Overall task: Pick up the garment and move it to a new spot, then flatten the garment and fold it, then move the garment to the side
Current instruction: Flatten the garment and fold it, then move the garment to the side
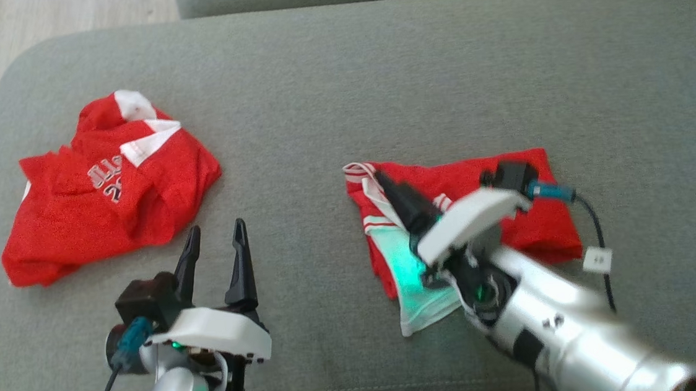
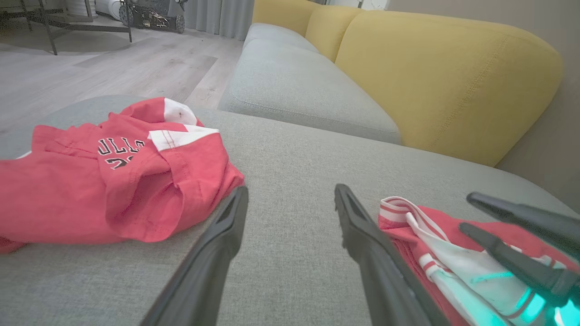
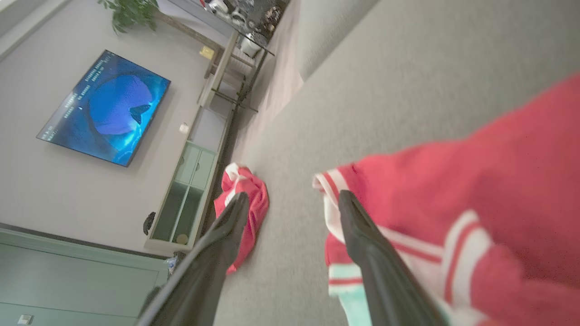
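Two red garments lie well apart on the grey sofa cushion (image 1: 376, 81). In the head view the folded garment (image 1: 446, 178), red with white stripes, sits at about 4 o'clock, and a crumpled jersey (image 1: 106, 202) lies at about 9 o'clock. The right gripper (image 3: 293, 195) reaches in from 5 o'clock and hangs over the folded garment. Its fingers stand apart with nothing between them, one of them over the striped edge. The left gripper (image 1: 215, 226) hovers at 7 o'clock above bare cushion between the two garments, fingers spread wide and empty.
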